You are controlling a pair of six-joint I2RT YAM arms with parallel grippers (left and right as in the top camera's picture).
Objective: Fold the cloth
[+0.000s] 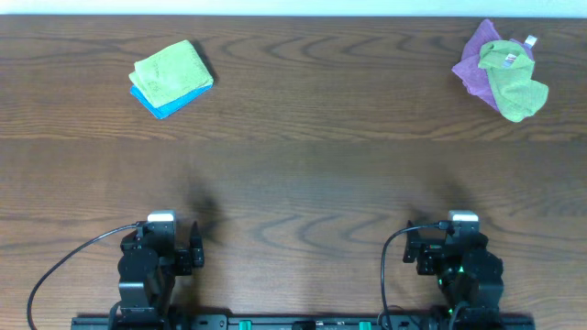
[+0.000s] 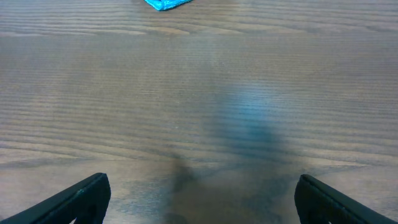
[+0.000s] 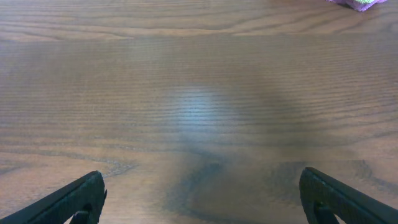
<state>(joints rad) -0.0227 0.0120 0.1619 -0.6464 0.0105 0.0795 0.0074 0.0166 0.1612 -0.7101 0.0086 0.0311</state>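
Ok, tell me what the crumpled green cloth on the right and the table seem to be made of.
The crumpled green cloth: soft fabric, likely microfibre or terry; matte, fuzzy surface, limp folds. The table: wood or wood-look laminate, cannot tell which; brown grain lines, soft sheen in the wrist views.

A dark wood-grain worktop [image 1: 303,174] carries a folded light-green cloth [image 1: 171,71] at far left, lying on top of a bright blue cloth [image 1: 163,106] whose edge peeks out below. A crumpled purple cloth [image 1: 475,62] lies at far right.
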